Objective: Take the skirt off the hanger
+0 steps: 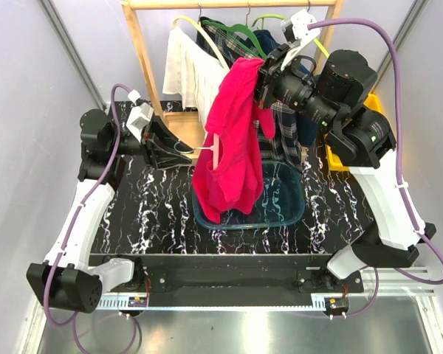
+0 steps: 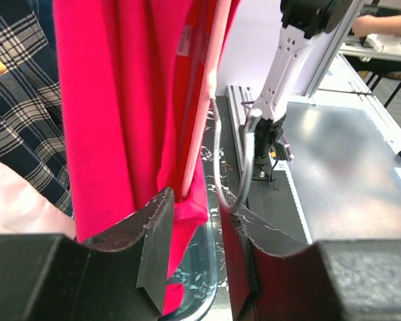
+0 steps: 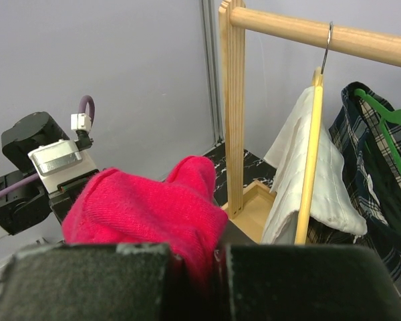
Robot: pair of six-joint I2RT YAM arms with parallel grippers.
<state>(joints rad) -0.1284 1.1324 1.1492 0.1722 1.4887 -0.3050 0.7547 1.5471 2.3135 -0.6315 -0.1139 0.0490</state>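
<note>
On the rack (image 1: 136,44) just behind the right hand (image 1: 263,74), pinching the red skirt (image 1: 232,140), hang other clothes (image 1: 285,139).

Skirt (image 1: 284,125) on hanger (image 1: 232,38) off the rail (image 1: 229,4), between the grippers; basin (image 1: 288,203) below the skirt

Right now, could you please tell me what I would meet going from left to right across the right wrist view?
Left arm's black wrist → red knit garment → upright pale wooden rack post → white cloth garment → navy plaid shirt.
</note>
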